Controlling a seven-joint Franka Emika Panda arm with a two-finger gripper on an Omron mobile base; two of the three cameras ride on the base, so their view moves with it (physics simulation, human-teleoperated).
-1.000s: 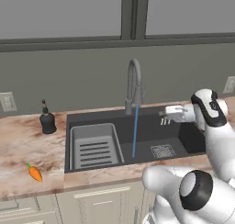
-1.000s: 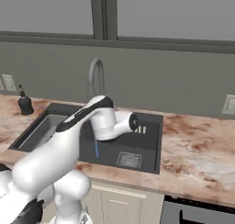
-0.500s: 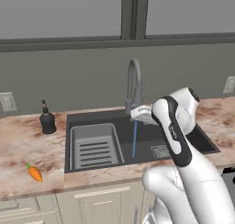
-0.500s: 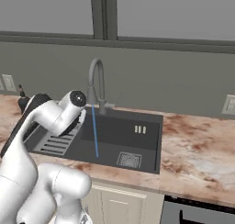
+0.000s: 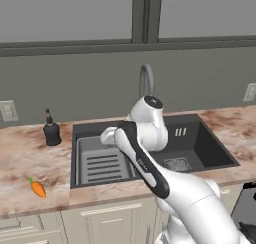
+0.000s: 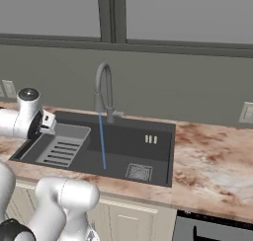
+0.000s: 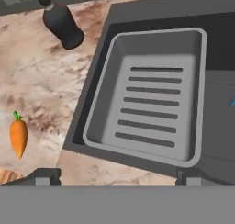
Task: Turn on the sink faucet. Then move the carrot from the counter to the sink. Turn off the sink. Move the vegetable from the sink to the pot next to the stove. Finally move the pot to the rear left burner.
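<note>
Here the white arm bends across the middle of the left base view, its dark-banded forearm rising from the lower right and the wrist turned toward the left half of the sink; in the right base view the hand sits at the left edge of the frame, over the sink's left rim. The gripper points down, its two dark fingertips standing far apart at the bottom corners of the hand view, spread wide with nothing between them. The carrot, orange, tapered, with a small green top, lies on the mottled brown stone counter at the lower left of the hand view, left of the basin and apart from it; in the left base view it sits at the lower left. A grey ribbed drying rack with rounded corners fills the sink's left side. A thin blue stream falls from the curved grey faucet. A squat black soap dispenser stands at the upper left. No writing is legible anywhere.
</note>
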